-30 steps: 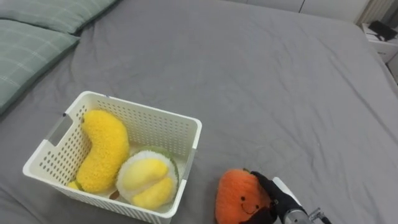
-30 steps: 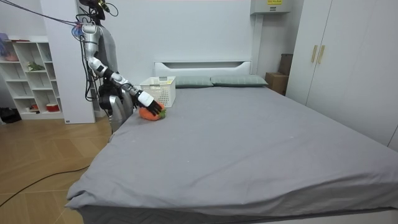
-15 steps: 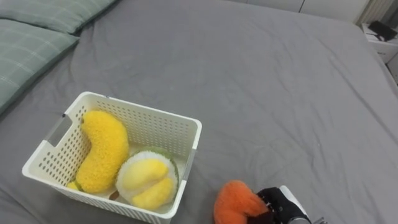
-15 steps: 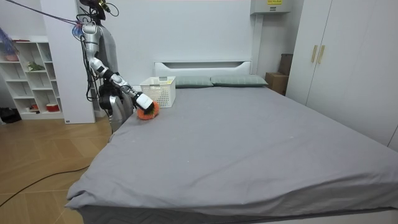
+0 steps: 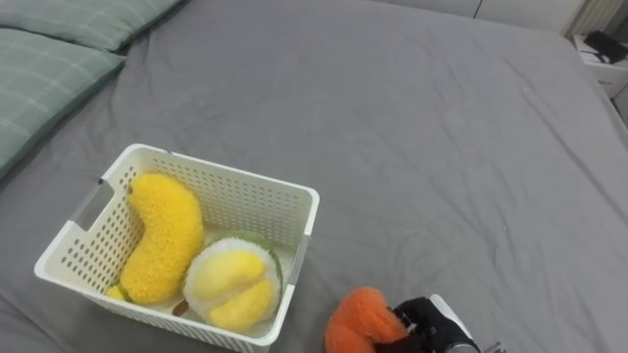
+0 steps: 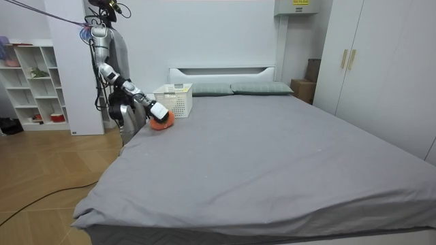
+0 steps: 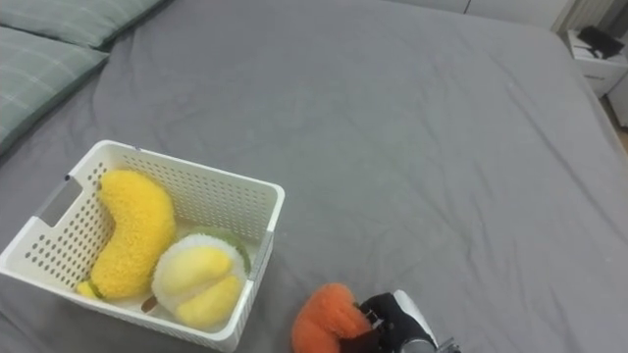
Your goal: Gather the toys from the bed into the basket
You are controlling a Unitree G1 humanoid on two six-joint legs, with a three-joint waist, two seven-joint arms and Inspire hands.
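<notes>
Right hand (image 5: 433, 327) at bottom edge of the left eye view, dark fingers curled round the orange plush toy (image 5: 357, 321) and gripping it. Change over the last second: toy has shifted left, toward the white basket (image 5: 228, 176), and turned so its face no longer shows; in the room view it is still on the bed (image 5: 412, 137) and closer to the basket than before. Reading: grip just closing, lift and carry to basket not yet begun, drop not yet made. Basket already holds a long yellow plush (image 5: 162, 235) and a round yellow-and-white plush (image 5: 234, 284), side by side against the near wall (free room seems to be at the far right corner). In the way: the basket's right wall, which the toy must clear from above. Green pillows (image 5: 49, 69) lie well apart, upper left.
</notes>
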